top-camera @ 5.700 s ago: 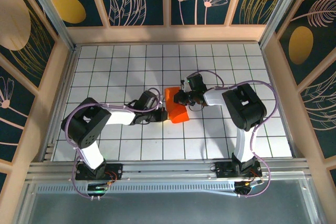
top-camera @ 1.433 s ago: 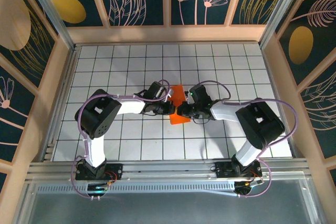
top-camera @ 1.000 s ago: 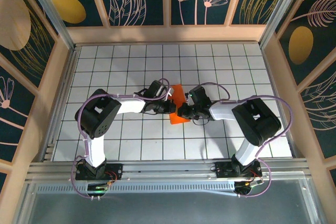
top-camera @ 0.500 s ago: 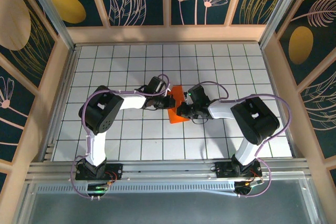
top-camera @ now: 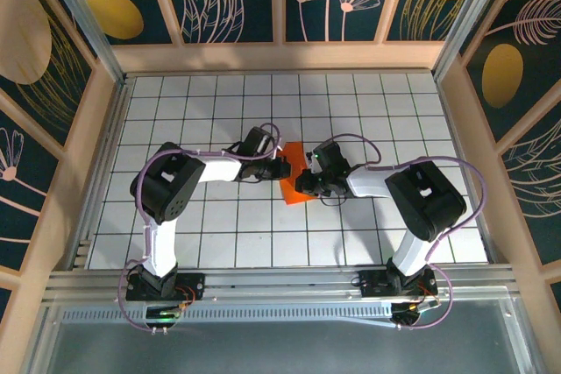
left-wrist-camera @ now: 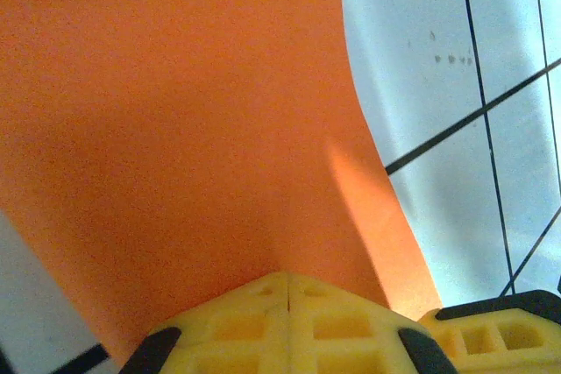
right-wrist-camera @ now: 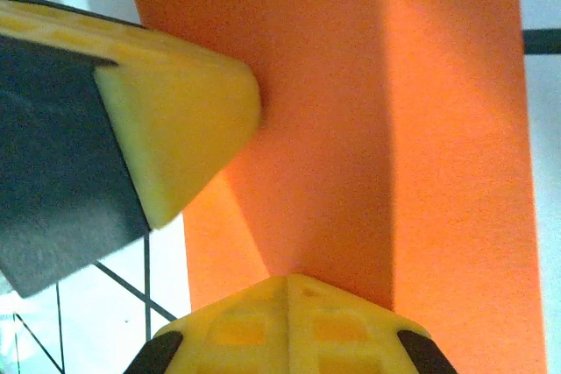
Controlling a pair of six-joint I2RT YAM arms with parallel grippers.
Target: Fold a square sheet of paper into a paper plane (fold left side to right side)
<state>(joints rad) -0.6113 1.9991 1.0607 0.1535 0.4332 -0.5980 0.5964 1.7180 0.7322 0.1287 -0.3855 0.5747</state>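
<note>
- Orange paper, thin and bright, dead centre of the top view: the square sheet of paper (top-camera: 295, 179) is partly curled up and lies on the white gridded bench (top-camera: 394, 102), right between the two arms.
- The left hand (top-camera: 279, 166) reaches in from the left side of the frame. Its fingers are pressed together with nothing between them, and the tips sit at the sheet's upper left edge.
- The right hand (top-camera: 302, 183) comes in from the right, also closed tight and empty, with its tips down on the sheet's middle.
- In the left wrist view the yellow tips meet at the bottom of the frame, pressing on the orange surface. One side of the sheet curls up off the bench there.
- In the right wrist view a shadow's edge runs top to bottom across the paper, and the other arm's yellow finger touches it at upper left.
- My read is that both hands are pinning or smoothing rather than gripping.
- This sheet should be feather-light and limp, quick to slide on the smooth bench, and it will hold any stray crease for good.
- The best hold looks like a pinch on the lifted free edge near a corner, while the other hand pins close to the fold line.
</note>
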